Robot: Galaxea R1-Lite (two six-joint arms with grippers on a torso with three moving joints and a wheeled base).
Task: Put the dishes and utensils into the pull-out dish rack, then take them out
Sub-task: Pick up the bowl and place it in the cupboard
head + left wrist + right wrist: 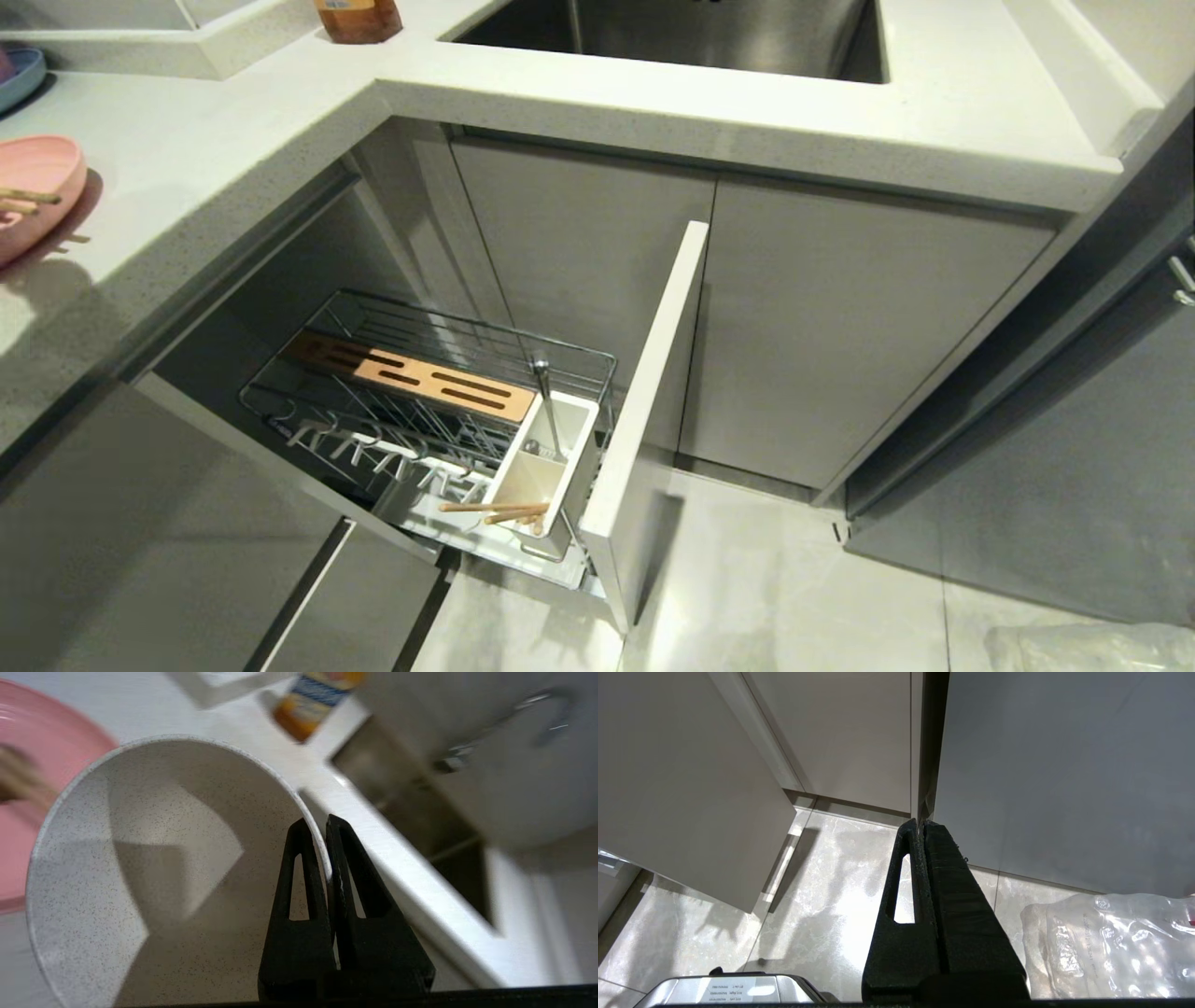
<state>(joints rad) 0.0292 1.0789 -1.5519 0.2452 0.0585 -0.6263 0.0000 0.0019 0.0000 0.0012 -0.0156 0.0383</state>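
Bowl (154, 858): white, finely speckled. Plate (33, 187): pink. Worktop (233, 140): white, speckled. Slotted block (411, 373): light wood. Gripper (322, 858): black.

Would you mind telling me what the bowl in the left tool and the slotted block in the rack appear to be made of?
The bowl looks like matte white ceramic or melamine: fine dark speckles, no glare, thin rim; which one is unclear. The slotted block looks like light wood or bamboo: warm tan, dull surface, dark cut slots. The left tool is shut on the bowl's rim.
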